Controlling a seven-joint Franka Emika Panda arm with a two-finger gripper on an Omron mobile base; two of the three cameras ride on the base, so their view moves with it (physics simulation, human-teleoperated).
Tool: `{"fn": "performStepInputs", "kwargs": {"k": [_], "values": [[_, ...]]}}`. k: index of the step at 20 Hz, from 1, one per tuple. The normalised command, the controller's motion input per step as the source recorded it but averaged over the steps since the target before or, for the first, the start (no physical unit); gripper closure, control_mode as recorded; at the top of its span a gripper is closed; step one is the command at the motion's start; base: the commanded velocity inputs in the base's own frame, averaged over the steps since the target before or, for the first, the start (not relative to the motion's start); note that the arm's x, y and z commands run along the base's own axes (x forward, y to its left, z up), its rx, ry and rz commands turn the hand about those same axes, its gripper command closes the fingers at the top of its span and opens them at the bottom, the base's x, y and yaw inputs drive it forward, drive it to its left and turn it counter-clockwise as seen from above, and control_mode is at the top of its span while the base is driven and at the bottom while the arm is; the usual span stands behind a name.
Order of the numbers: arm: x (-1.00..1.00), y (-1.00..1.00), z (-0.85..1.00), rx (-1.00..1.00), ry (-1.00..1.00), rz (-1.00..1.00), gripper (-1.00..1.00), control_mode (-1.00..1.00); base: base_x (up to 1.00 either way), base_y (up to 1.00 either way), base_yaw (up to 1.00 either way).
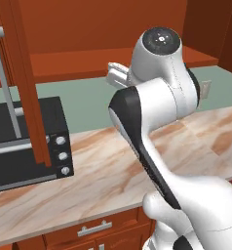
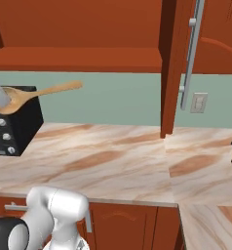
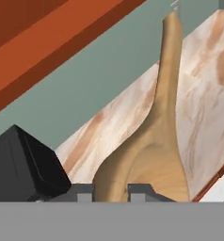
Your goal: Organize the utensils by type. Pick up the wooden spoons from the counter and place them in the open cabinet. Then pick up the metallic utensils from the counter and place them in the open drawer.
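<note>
Gripper (image 3: 111,190) pinched on the wooden spoon (image 2: 35,94) by its bowel end — held aloft above the counter (image 2: 113,156), handle jutting sideways; I should swing slowly and clear the cabinet door (image 2: 174,68) edge before entering — no rush

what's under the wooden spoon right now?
The wooden spoon is held by the gripper in the air. Under its bowl and its handle sits the marble counter. The gripper hides part of the bowl.
</note>
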Motion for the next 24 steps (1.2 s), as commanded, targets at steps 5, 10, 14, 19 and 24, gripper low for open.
{"fn": "performStepInputs", "kwargs": {"k": [5, 10, 14, 19, 24], "values": [[0.37, -0.25, 0.42, 0.22, -0.10, 0.20, 1.00, -1.00, 0.00, 0.00, 0.00], [0.60, -0.20, 0.23, 0.31, -0.29, 0.40, 1.00, -1.00, 0.00, 0.00, 0.00], [0.38, -0.03, 0.17, 0.11, -0.44, 0.25, 1.00, -1.00, 0.00, 0.00, 0.00], [0.69, -0.07, 0.13, 0.16, -0.24, 0.18, 1.00, -1.00, 0.00, 0.00, 0.00], [0.79, 0.00, 0.30, 0.09, 0.06, 0.04, 1.00, -1.00, 0.00, 0.00, 0.00]]}}
